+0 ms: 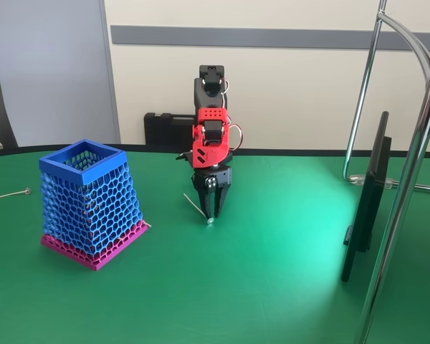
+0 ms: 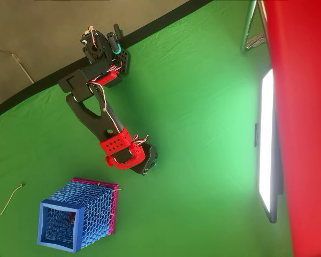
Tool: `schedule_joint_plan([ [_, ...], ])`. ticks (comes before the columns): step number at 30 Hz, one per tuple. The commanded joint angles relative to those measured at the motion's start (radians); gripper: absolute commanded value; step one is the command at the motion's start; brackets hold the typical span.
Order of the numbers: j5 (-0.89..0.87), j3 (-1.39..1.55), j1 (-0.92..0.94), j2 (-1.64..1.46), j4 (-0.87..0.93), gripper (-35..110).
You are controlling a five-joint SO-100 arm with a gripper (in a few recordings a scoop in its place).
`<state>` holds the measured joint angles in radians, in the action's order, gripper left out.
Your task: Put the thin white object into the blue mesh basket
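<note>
This looks like a lab or test room set up for robot recording. A small red and black arm (image 1: pixel 211 136) is clamped at the far edge of a table (image 1: pixel 272 287) covered in plain green cloth, with a bare cream wall and a grey rail behind it. To the arm's right in the fixed view stands a chrome stand (image 1: pixel 408 179) with a flat lit panel (image 1: pixel 369 193) beside it, casting a bright patch on the cloth. A black case (image 1: pixel 168 129) lies just behind the arm's base

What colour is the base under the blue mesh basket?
Magenta base, clearest in the fixed view.
</note>
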<state>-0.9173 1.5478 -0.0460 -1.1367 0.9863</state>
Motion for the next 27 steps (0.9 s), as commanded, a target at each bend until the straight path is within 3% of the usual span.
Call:
schedule_joint_plan([
  [1, -0.005, -0.034, -0.005, -0.012, 0.008, 14],
  [27, 0.003, -0.006, 0.058, -0.051, 0.009, 13],
])
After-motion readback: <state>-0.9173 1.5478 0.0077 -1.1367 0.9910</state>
